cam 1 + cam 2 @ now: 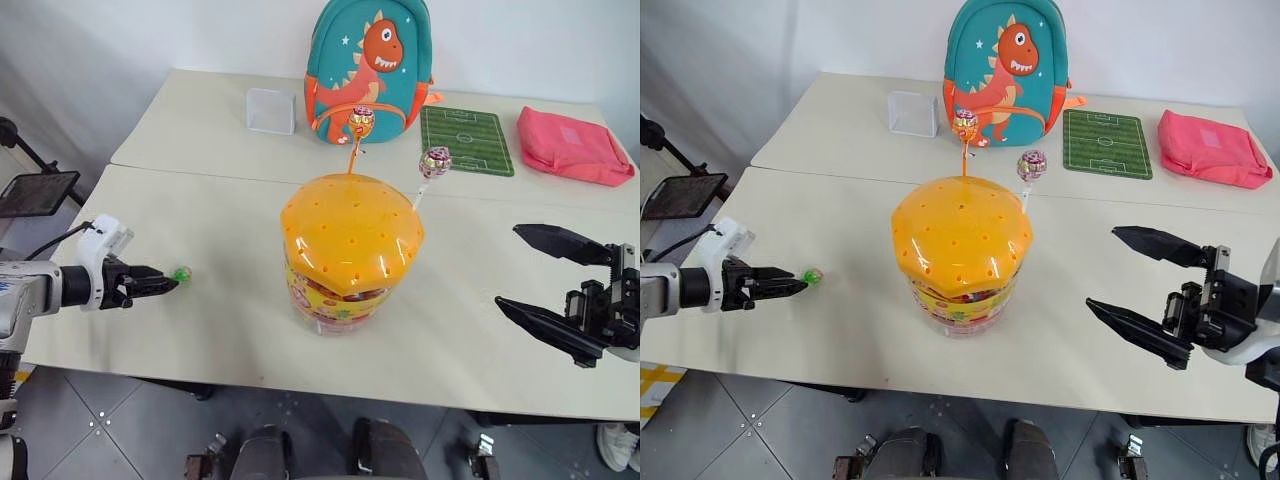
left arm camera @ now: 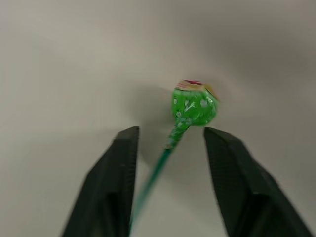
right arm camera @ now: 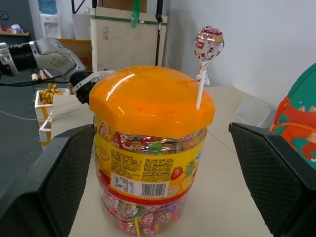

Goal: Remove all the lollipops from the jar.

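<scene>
The jar, a clear tub full of wrapped sweets under a domed orange lid, stands mid-table. Two lollipops stick up from the lid's far side, one on an orange stick and one on a white stick. A green lollipop is low over the table, left of the jar. Its stick runs between the parted fingers of my left gripper, touching neither. To the right of the jar, my right gripper is wide open and empty, pointing at the jar.
On the far table stand a dinosaur backpack, a small clear square container, a green football-pitch mat and a pink pouch. A seam runs between the two tables. A black tablet on a stand sits off the left edge.
</scene>
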